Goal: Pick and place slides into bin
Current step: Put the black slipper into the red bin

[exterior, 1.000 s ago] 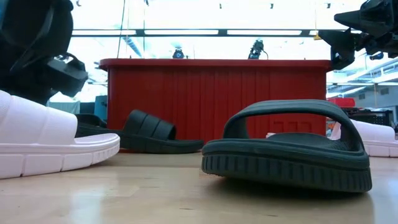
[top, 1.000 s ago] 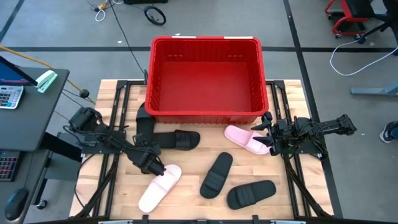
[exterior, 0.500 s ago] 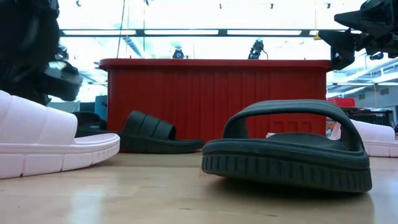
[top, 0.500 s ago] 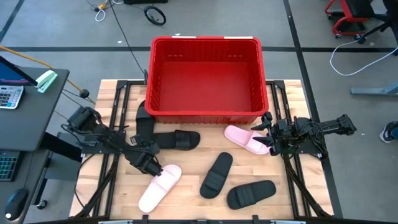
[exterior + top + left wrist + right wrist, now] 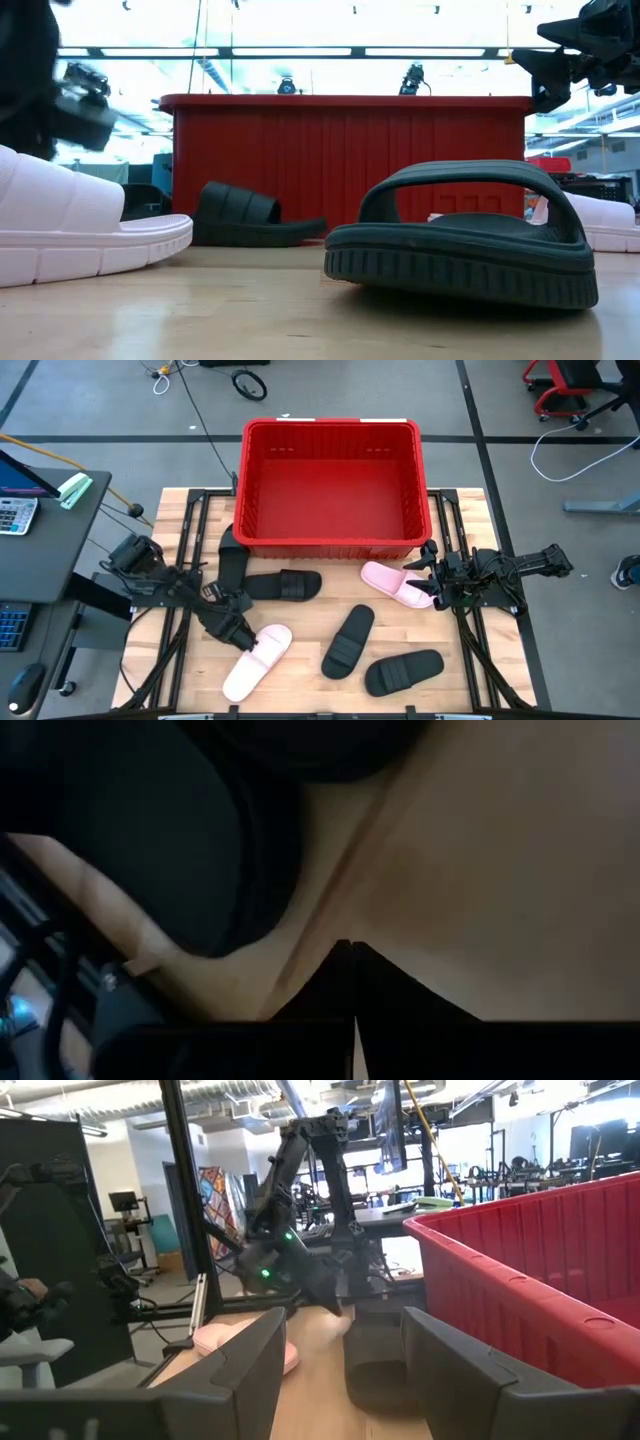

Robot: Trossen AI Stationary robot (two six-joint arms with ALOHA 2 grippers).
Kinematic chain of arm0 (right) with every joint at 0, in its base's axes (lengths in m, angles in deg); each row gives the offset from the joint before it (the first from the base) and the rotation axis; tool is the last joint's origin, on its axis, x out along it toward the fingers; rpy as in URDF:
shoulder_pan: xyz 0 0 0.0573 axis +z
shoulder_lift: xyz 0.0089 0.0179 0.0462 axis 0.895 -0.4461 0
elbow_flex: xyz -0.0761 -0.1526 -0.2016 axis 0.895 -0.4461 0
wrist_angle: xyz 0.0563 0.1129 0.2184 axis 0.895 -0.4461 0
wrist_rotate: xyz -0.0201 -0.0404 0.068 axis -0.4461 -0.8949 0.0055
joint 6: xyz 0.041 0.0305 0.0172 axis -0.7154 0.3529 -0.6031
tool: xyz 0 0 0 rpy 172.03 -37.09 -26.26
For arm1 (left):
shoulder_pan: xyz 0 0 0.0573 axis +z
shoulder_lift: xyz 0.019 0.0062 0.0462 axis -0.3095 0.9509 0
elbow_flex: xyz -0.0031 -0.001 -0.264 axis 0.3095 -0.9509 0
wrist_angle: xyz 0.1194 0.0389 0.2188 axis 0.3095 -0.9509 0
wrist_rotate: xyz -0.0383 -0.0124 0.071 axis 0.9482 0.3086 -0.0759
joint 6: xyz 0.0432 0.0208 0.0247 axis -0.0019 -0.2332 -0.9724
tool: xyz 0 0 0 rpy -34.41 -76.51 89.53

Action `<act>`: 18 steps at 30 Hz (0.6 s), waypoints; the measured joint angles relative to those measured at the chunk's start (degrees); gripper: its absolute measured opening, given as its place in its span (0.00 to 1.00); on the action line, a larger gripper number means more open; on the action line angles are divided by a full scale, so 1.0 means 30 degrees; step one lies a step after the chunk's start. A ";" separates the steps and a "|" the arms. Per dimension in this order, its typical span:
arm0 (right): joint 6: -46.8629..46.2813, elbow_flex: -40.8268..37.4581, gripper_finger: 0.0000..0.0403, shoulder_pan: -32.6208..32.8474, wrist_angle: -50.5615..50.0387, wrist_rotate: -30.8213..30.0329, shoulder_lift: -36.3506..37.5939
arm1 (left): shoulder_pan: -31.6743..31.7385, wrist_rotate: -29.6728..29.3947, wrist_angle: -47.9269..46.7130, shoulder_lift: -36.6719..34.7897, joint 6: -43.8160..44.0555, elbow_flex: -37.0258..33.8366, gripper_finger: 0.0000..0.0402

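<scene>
Reaching low over the table, the left gripper (image 5: 240, 636), fingers pressed together and empty, must open to grasp the pale slide (image 5: 256, 661) before any reaches the bin (image 5: 331, 544), while the right gripper (image 5: 432, 572) waits, fingers spread, empty.

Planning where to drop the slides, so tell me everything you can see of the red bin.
The red bin is a large rectangular plastic crate with ribbed, slotted walls and a thick rolled rim. It stands upright at the table's far edge, centred between the arms, and its floor shows bare: no slide lies inside. A black slide lies against its near left corner; a pink slide lies close by its near right corner, contact unclear.
</scene>
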State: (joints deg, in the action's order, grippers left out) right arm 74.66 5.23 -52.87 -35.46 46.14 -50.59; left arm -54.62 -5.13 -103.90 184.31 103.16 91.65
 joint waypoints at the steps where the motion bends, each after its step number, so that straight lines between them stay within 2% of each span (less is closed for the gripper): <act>1: 0.0000 0.0000 0.51 0.0000 0.0001 0.0000 0.0000 | -0.0280 0.0007 -0.0648 0.0000 0.0193 0.0552 0.01; 5: 0.0000 0.0000 0.51 0.0000 0.0000 0.0000 0.0000 | -0.0999 -0.0301 -0.2570 -0.0015 0.0519 0.2219 0.01; 9: 0.0000 0.0000 0.51 0.0000 -0.0007 0.0000 0.0000 | -0.1174 -0.1609 -0.2066 -0.0022 -0.0368 0.2116 0.05; 13: 0.0000 0.0000 0.51 0.0000 -0.0007 0.0000 0.0000 | -0.0664 -0.1599 -0.1559 -0.0022 -0.1003 0.0816 0.17; 18: 0.0000 0.0002 0.51 0.0000 -0.0007 0.0000 0.0000 | 0.0513 -0.1594 -0.1024 -0.0029 -0.0215 -0.0921 0.36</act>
State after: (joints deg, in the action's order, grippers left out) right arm 74.66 5.24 -52.87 -35.48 46.14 -50.59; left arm -53.08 -9.92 -106.97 184.23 102.52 88.89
